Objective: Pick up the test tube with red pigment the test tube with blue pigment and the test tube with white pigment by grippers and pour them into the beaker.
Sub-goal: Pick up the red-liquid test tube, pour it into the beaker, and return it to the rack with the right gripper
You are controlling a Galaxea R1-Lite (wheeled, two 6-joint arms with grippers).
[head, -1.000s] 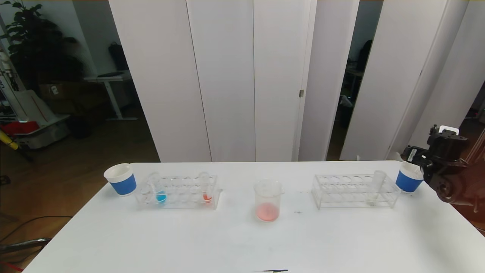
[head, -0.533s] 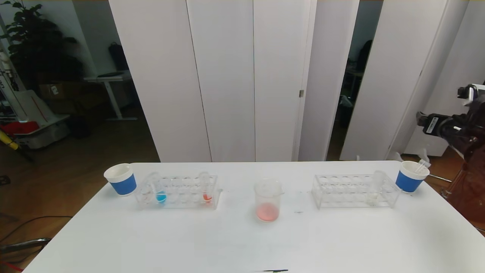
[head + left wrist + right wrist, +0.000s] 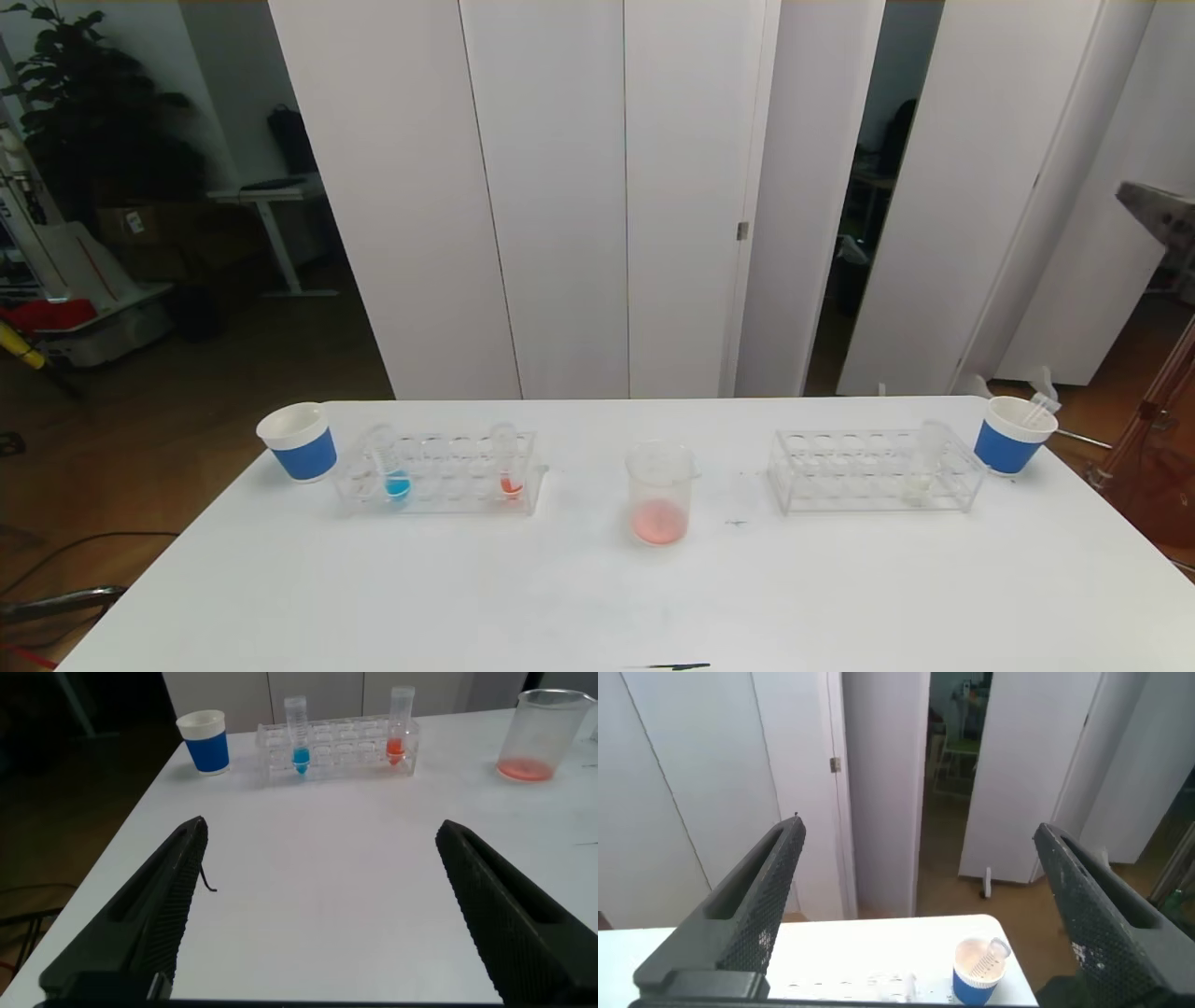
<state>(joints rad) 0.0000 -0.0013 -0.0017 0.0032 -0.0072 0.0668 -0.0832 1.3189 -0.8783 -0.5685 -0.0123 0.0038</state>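
Observation:
The beaker point(image 3: 661, 493) point(image 3: 540, 733) stands mid-table with pink-red pigment at its bottom. In the left rack point(image 3: 439, 476) stand the test tube with blue pigment point(image 3: 392, 467) point(image 3: 299, 733) and the test tube with red pigment point(image 3: 507, 462) point(image 3: 400, 728). The test tube with white pigment point(image 3: 924, 457) stands in the right rack point(image 3: 873, 471). My left gripper point(image 3: 322, 829) hangs open and empty over bare table, well short of the left rack. My right gripper point(image 3: 919, 829) is open and empty, raised high near the table's far right corner; only a grey blur shows at the head view's right edge.
A blue-and-white paper cup point(image 3: 299, 441) point(image 3: 206, 742) stands left of the left rack. Another cup point(image 3: 1013, 434) point(image 3: 979, 971), right of the right rack, holds an empty tube. White screens stand behind the table point(image 3: 597, 597).
My right arm has risen from beside the right cup and swung up and out to the right edge of the head view. The tubes, racks and beaker have not moved.

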